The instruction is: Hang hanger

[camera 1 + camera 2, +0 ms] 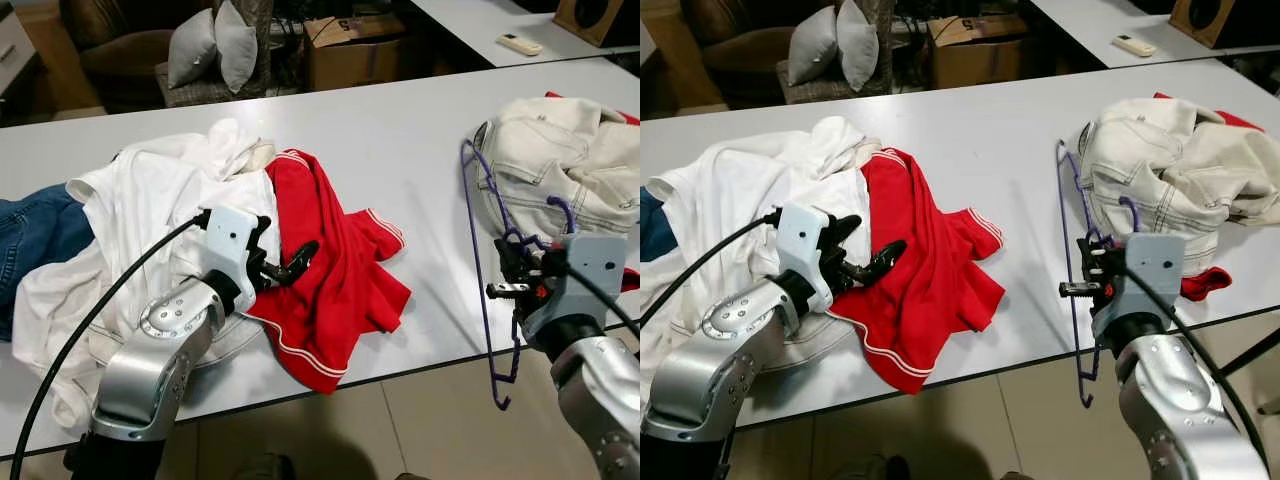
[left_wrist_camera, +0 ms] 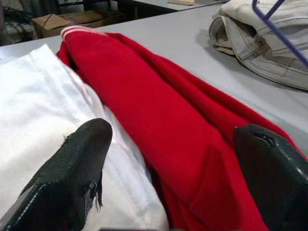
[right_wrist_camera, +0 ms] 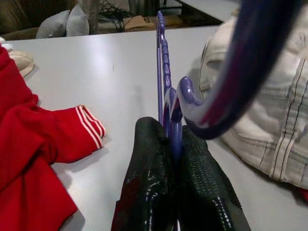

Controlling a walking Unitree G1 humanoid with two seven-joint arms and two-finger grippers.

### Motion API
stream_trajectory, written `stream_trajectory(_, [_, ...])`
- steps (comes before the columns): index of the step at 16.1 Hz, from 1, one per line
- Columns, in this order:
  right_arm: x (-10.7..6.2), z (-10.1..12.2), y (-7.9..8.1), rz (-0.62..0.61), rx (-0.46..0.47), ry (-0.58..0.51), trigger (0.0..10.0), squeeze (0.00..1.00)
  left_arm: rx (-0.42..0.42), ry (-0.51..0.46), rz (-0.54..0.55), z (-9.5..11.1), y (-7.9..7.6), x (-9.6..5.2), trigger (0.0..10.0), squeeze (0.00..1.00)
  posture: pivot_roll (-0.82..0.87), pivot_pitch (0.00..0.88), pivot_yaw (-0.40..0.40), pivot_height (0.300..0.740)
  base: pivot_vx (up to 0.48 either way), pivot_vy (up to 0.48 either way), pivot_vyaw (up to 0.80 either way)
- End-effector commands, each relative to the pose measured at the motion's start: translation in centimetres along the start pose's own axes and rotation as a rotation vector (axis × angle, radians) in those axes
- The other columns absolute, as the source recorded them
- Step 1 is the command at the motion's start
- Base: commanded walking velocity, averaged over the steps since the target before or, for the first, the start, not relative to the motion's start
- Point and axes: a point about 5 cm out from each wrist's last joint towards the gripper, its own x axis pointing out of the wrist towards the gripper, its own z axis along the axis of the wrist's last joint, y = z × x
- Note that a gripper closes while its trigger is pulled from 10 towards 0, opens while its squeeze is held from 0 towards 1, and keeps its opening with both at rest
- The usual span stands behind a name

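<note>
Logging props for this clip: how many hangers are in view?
1: a purple hanger, held in the right claw at the table's near edge. Others may be hidden under the clothes.

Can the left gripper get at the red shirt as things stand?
Probably yes: the left gripper hovers open right over the red shirt, whose top is uncovered.

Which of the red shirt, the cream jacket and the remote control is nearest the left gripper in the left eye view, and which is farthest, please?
From the left gripper:
1. Red shirt, directly beneath its open fingers.
2. Cream jacket, across the table to the right.
3. Remote control, on the far table behind.
</note>
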Motion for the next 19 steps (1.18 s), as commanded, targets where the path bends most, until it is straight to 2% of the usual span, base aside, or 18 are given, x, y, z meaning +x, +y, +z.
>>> stream_trajectory(1, [0.0, 0.2, 0.4, 0.022, -0.026, -0.029, 10.0, 0.0, 0.008, -0.013, 0.011, 0.2, 0.1, 0.0, 10.0, 0.0, -0.08, 0.051, 0.033, 0.74, 0.0, 0.0, 0.0])
stream_trajectory(4, [0.0, -0.3, 0.7, 0.04, -0.035, -0.028, 10.0, 0.0, 0.008, -0.015, 0.016, 0.2, 0.1, -0.1, 10.0, 0.0, -0.08, 0.051, 0.027, 0.74, 0.0, 0.0, 0.0])
stream_trajectory(7, [-0.1, -0.8, 1.0, 0.037, 0.005, -0.021, 10.0, 0.0, 0.007, -0.015, 0.025, 0.1, 0.1, -0.1, 10.0, 0.0, -0.08, 0.054, 0.026, 0.74, -0.177, 0.0, 0.0])
stream_trajectory(14, [-0.2, -1.4, 0.8, 0.01, 0.012, -0.031, 10.0, 0.0, 0.011, -0.012, 0.026, 0.0, 0.0, 0.0, 10.0, 0.0, -0.08, 0.057, 0.03, 0.74, -0.281, 0.0, 0.0])
stream_trajectory(19, [-0.7, -2.2, 0.3, -0.034, 0.038, -0.018, 10.0, 0.0, 0.012, -0.009, 0.037, -0.3, 0.0, 0.3, 10.0, 0.0, -0.09, 0.06, 0.033, 0.74, 0.0, 0.0, 0.0])
